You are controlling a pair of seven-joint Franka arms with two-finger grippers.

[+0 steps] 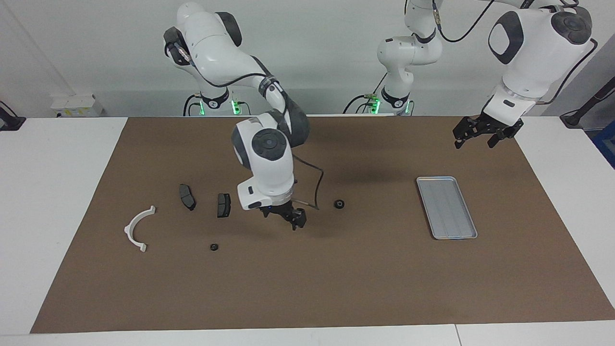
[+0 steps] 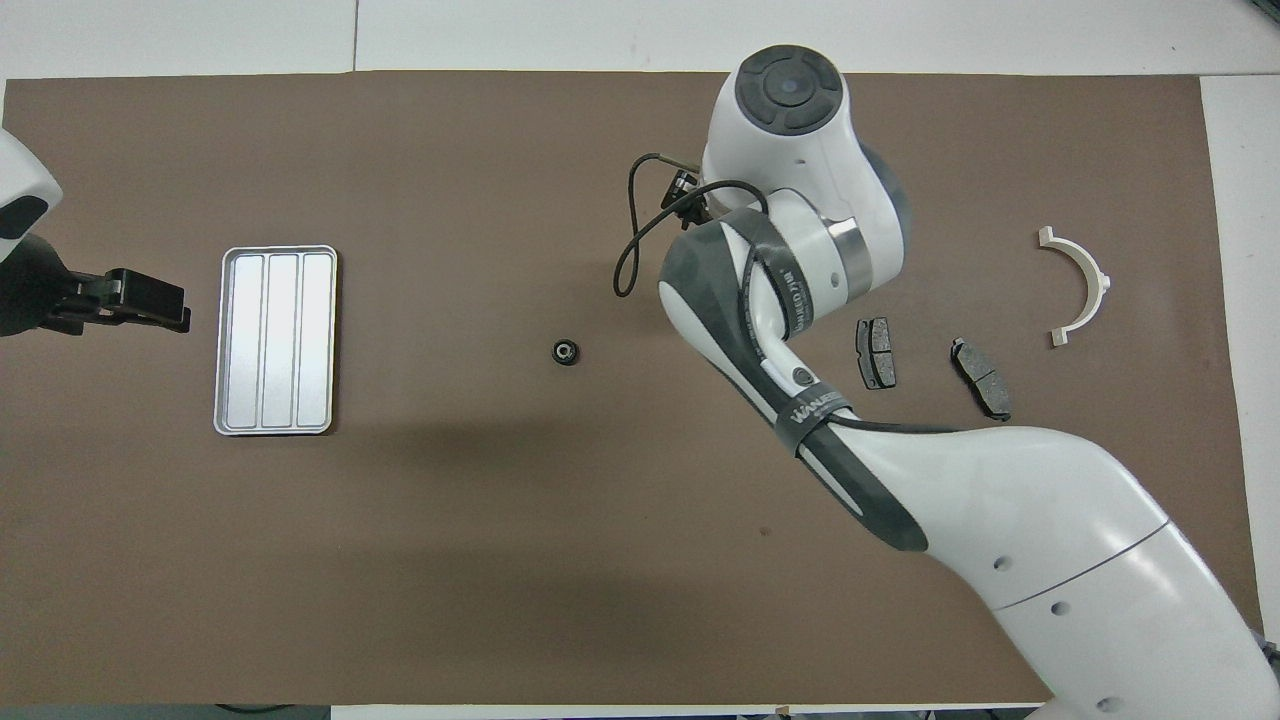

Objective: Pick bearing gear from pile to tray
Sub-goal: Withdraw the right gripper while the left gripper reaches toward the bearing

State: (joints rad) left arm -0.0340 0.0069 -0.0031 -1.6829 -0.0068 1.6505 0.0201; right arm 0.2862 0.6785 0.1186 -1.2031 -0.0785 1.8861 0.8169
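Two small black round bearing gears lie on the brown mat. One lies by itself between the pile and the tray, and it also shows in the overhead view. The other lies in the pile, beside the white half-ring bracket and two dark brake-pad plates. My right gripper hangs low over the mat between the nearer plate and the lone gear; in the overhead view its own wrist hides it. The silver tray is empty. My left gripper waits raised over the mat at the left arm's end of the tray.
The brown mat covers most of the white table. The right arm's elbow and forearm stretch over the pile side and hide the second gear from above. A black cable loops off the right wrist.
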